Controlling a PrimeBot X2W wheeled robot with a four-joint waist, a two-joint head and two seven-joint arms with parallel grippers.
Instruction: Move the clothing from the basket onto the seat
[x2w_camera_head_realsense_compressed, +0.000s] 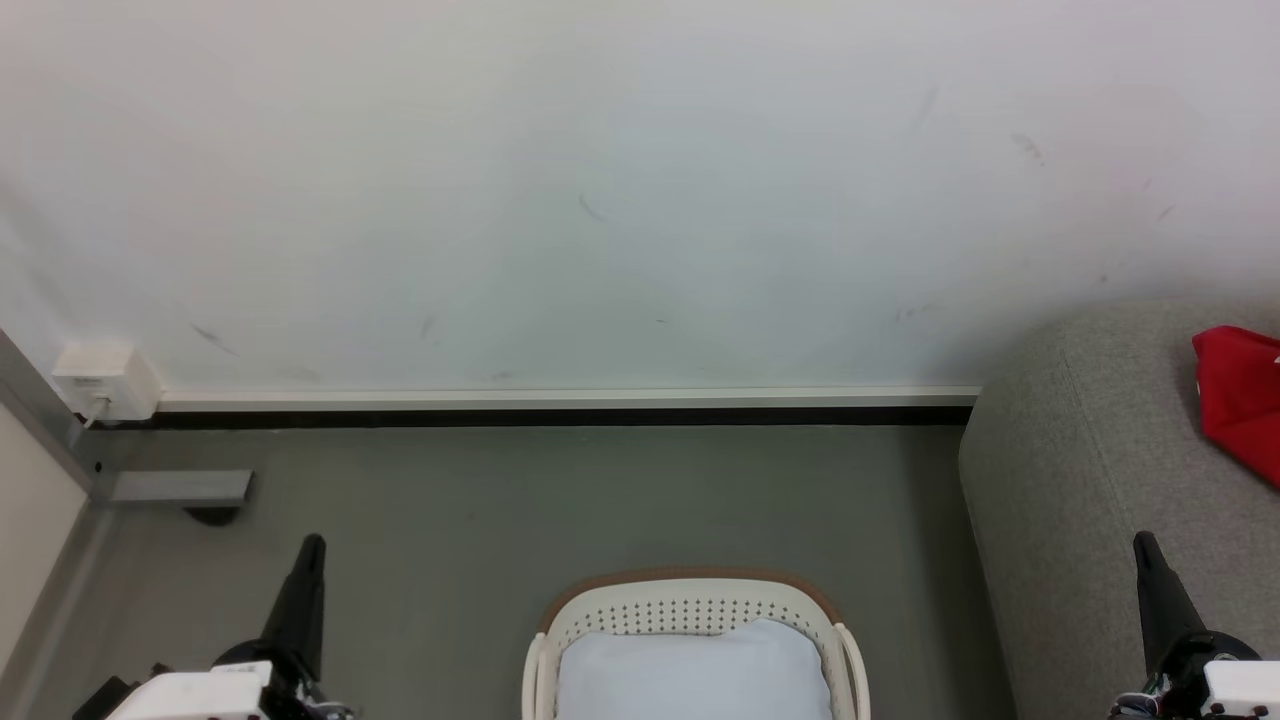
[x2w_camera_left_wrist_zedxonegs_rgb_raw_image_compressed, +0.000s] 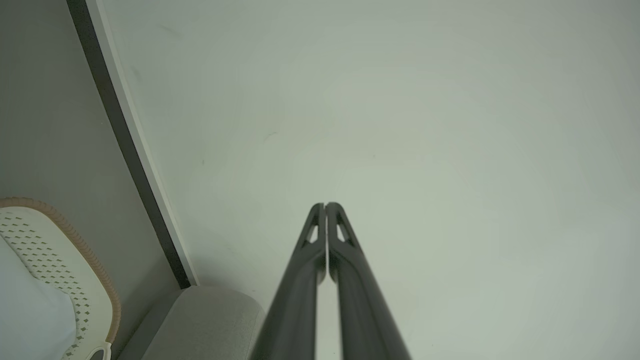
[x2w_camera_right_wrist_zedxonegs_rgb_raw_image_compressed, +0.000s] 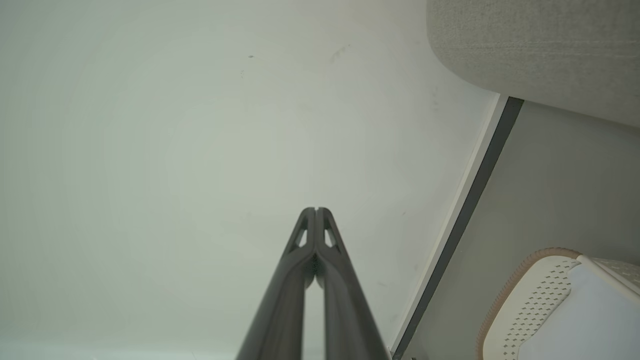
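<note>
grey floor (x2w_camera_head_realsense_compressed: 500, 500): one basket (x2w_camera_head_realsense_compressed: 690, 608), one cushion (x2w_camera_head_realsense_compressed: 695, 670); one clothing piece (x2w_camera_head_realsense_compressed: 1240, 395) on seat (x2w_camera_head_realsense_compressed: 1080, 450).

1. Basket (x2w_camera_head_realsense_compressed: 690, 608): perforated white plastic, smooth, with a braided-looking brown rim; cushion (x2w_camera_head_realsense_compressed: 695, 675): smooth pale cloth.
2. Seat (x2w_camera_head_realsense_compressed: 1080, 480): coarse grey woven cloth; clothing (x2w_camera_head_realsense_compressed: 1240, 395): soft, matt red fabric.
3. Wall (x2w_camera_head_realsense_compressed: 600, 200): matt, scuffed; floor (x2w_camera_head_realsense_compressed: 500, 500): smooth grey.

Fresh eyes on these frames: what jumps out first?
The bright red clothing at the head view's far right, lying on the grey seat, is the one strong colour. Next comes the white basket at bottom centre, holding a pale cushion, with no red in the part in view. The left gripper and right gripper sit shut and empty at the lower corners.
</note>
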